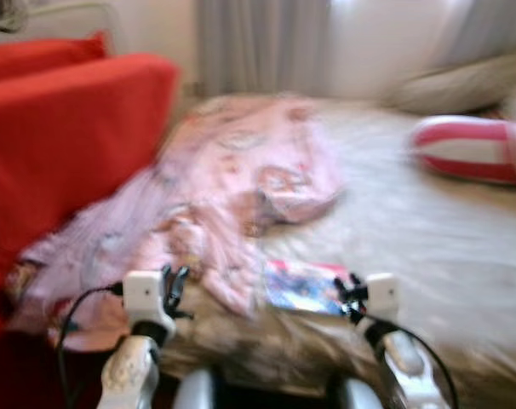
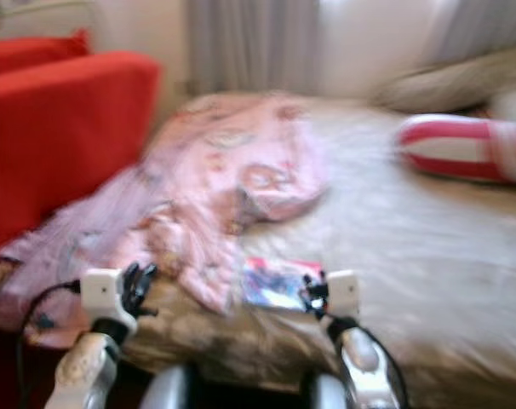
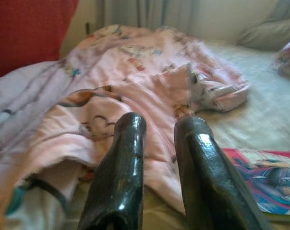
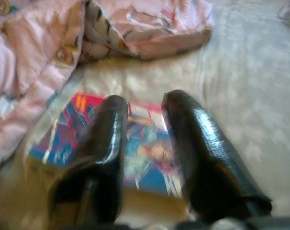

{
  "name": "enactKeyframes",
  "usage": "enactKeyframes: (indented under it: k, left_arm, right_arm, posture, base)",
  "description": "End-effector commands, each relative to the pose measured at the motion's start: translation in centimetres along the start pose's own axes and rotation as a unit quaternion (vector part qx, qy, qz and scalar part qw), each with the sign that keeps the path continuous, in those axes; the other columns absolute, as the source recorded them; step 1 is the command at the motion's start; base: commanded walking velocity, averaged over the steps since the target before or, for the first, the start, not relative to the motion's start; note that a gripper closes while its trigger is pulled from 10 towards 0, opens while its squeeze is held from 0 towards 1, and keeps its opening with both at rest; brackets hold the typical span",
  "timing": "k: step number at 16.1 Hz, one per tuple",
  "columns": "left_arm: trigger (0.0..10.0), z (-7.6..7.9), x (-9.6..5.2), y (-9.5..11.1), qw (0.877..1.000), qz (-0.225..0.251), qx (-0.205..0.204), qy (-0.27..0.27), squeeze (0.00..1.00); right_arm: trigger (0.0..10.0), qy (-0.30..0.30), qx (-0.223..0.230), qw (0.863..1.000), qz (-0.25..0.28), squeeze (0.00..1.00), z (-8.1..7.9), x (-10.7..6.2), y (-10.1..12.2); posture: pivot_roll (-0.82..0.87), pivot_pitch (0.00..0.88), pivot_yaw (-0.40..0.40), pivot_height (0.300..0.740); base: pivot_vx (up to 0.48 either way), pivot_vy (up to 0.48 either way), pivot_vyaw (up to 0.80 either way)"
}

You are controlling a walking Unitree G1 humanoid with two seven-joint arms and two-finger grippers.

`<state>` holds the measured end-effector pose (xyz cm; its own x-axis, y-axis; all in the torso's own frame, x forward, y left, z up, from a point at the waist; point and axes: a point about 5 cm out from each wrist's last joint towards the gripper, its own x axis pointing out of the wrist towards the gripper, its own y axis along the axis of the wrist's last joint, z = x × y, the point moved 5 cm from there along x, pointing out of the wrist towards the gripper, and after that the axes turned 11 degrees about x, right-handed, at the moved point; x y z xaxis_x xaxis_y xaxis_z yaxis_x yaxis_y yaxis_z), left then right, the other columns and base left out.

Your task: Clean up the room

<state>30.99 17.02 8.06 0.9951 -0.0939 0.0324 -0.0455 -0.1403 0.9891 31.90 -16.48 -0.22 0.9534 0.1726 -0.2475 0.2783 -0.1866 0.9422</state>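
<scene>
Motion blur smears both head views, softening the pink blanket [image 1: 241,187] and the striped pillow [image 1: 475,149], which the frame's right edge cuts off. The printed cover of the book [image 4: 135,143] is too blurred to read, its right end hidden behind the right gripper [image 4: 142,103]. The red sofa [image 1: 62,145] runs off the left edge.

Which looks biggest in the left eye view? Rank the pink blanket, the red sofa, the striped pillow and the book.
1. red sofa and pink blanket: alike, unranked.
2. striped pillow, cut by the frame edge.
3. book.
</scene>
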Motion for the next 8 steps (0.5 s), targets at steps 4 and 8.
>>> enactKeyframes:
  k: [4,8]
  left_arm:
    - [10.0,0.14,-0.5,-0.36,1.0,-0.01,-0.006,-0.002,0.0]
    - [10.0,0.06,-0.54,-0.45,1.0,-0.015,-0.002,-0.003,0.0]
  right_arm:
    - [10.0,0.001,0.012,1.0,-0.005,0.0,-0.44,0.82,0.32]
    - [10.0,-0.016,0.015,1.0,-0.005,0.0,-0.02,0.92,0.36]
  posture:
    - [0.06,0.0,-0.002,0.579]
    - [0.07,0.0,0.002,0.579]
  base:
    - [0.0,0.0,0.0]
    - [0.0,0.0,0.0]
